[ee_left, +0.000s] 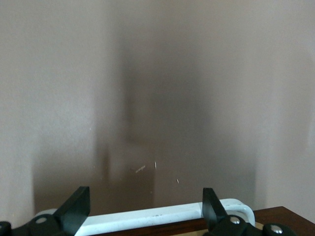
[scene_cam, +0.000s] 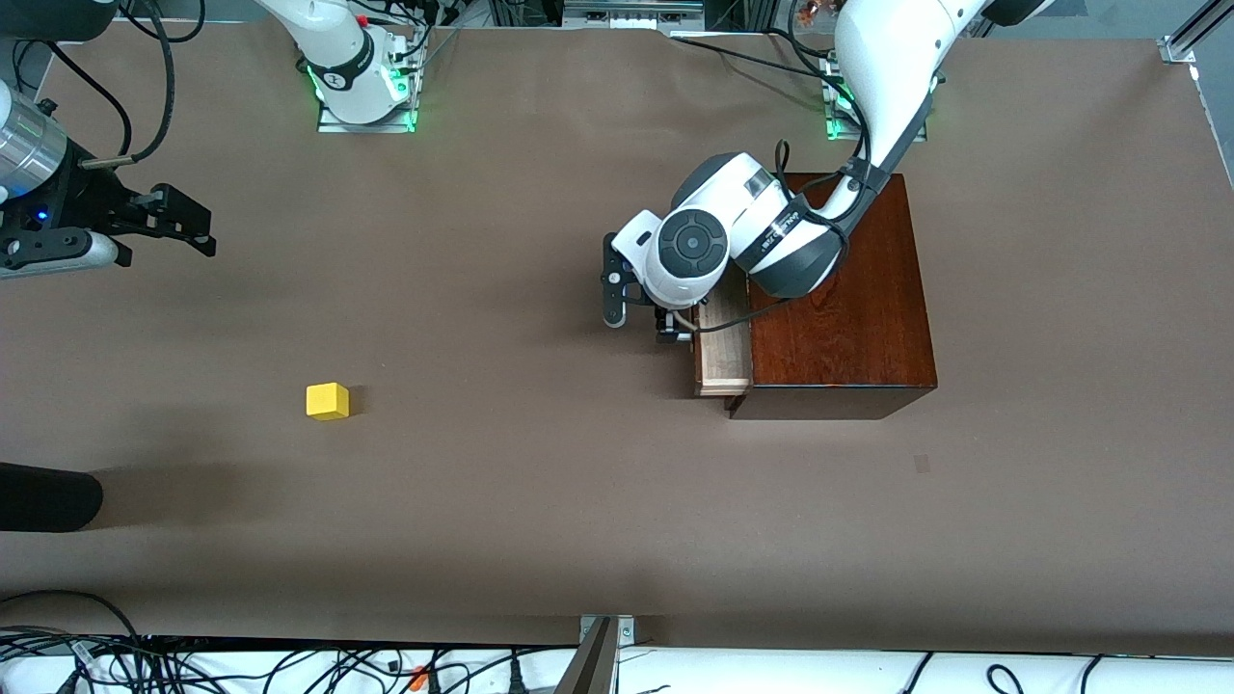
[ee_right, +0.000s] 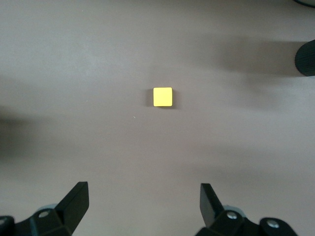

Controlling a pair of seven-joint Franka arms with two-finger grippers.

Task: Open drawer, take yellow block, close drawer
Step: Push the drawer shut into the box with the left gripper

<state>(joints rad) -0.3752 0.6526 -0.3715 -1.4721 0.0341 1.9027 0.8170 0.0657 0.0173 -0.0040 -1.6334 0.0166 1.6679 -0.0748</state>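
The dark reddish-brown wooden box (scene_cam: 848, 308) stands toward the left arm's end of the table. Its drawer (scene_cam: 725, 349) is out a short way, showing a strip of pale wood. My left gripper (ee_left: 144, 196) hangs low in front of the drawer, open, with the white bar handle (ee_left: 162, 216) lying lengthwise between its black fingers (ee_left: 78, 204); in the front view the wrist hides them. The yellow block (scene_cam: 328, 401) sits on the bare table toward the right arm's end. My right gripper (scene_cam: 193, 224) is open and empty above the table, looking down on the block (ee_right: 163, 97).
A black rounded object (scene_cam: 43, 496) pokes in at the table's edge, nearer the front camera than the block, and shows in the right wrist view (ee_right: 306, 58). Cables run along the table's near edge (scene_cam: 289, 665). Brown table surface (scene_cam: 540, 482) spreads between block and box.
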